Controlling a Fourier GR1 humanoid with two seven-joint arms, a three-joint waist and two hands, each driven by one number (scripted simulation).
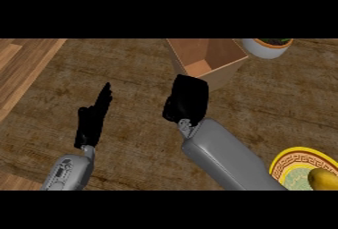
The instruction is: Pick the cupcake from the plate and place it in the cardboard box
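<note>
Right robot hand (185, 99) hovers just below the cardboard box (210, 60); I cannot tell its grip, or whether the cupcake is inside it. Left robot hand (92, 117) rests open, fingers straight, left of the box. A yellowish lump (323, 179) sits on the plate (284, 161), far below-right of the box.

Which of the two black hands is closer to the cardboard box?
The right hand, at the picture's middle, just below the near corner of the cardboard box. The left hand stands apart at the left, fingers straight and pointing up.
</note>
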